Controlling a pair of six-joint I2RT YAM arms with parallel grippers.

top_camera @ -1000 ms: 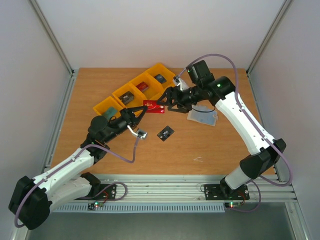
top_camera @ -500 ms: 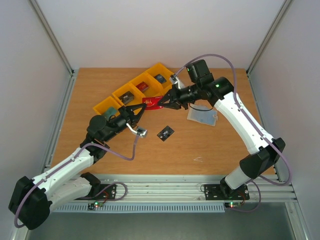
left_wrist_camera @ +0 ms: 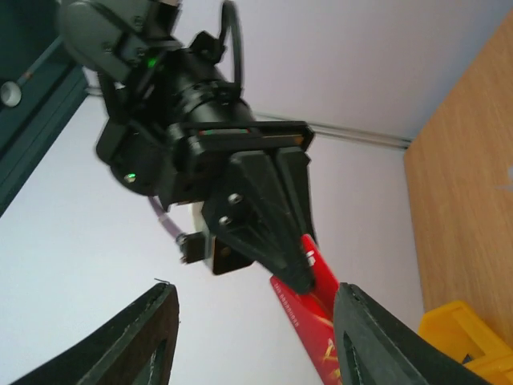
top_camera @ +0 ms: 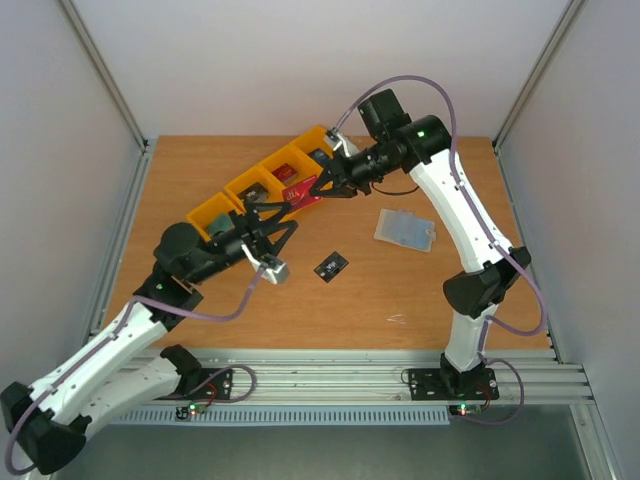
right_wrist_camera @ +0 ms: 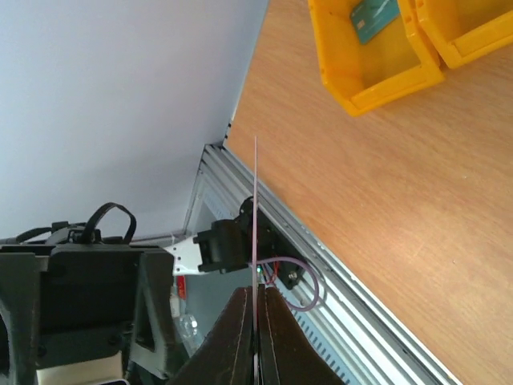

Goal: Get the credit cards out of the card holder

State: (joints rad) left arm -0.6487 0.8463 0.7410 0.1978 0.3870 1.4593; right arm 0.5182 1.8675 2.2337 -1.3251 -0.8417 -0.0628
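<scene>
The right gripper point(top_camera: 322, 187) is pinching the red card point(left_wrist_camera: 309, 309) over the bins point(top_camera: 240, 185). The left gripper point(top_camera: 285, 218) is half open, closing on the card's free end. The black card point(top_camera: 331, 265) and holder point(top_camera: 405, 230) are lying on the table point(top_camera: 200, 300).

right gripper point(top_camera: 320, 188) lifted red card point(top_camera: 304, 193) above bins point(top_camera: 212, 211); left gripper point(top_camera: 270, 222) raised

A thin card point(right_wrist_camera: 256, 208) is seen edge-on, clamped upright between the two dark fingers point(right_wrist_camera: 232, 341) at the bottom of the frame. Behind it, the wooden bench point(right_wrist_camera: 385, 208) and its metal rail point(right_wrist_camera: 361, 317) are seen. A yellow bin point(right_wrist_camera: 385, 92) at the top holds a greenish card point(right_wrist_camera: 370, 16).
</scene>
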